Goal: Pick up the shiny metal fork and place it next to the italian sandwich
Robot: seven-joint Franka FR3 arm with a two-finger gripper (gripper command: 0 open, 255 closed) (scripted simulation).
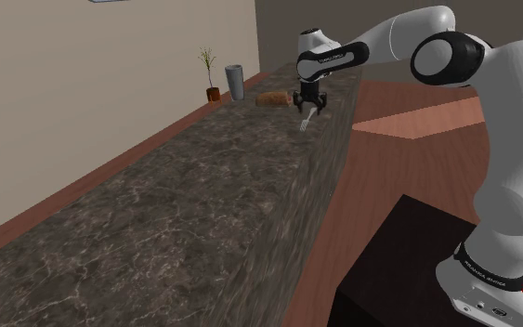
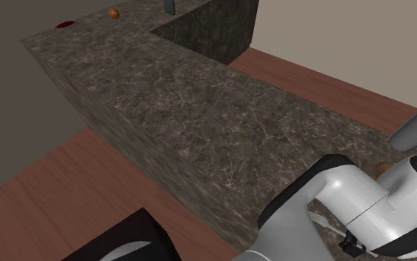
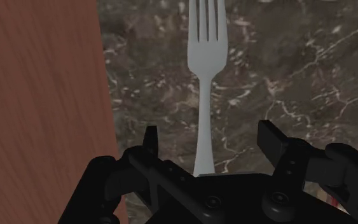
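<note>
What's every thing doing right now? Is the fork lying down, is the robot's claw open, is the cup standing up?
Fork: lying on the stone counter near its edge, not held.
Gripper: open, fingers either side of the fork's handle, not touching it.
Sandwich: lying on the counter, beyond the gripper.
Grey cup: standing upright.
Potted plant: upright in its pot.

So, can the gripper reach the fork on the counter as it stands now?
Probably yes. The gripper is open right over the fork, whose handle runs between the fingers without touching them. Nothing on the counter is in the way.
</note>
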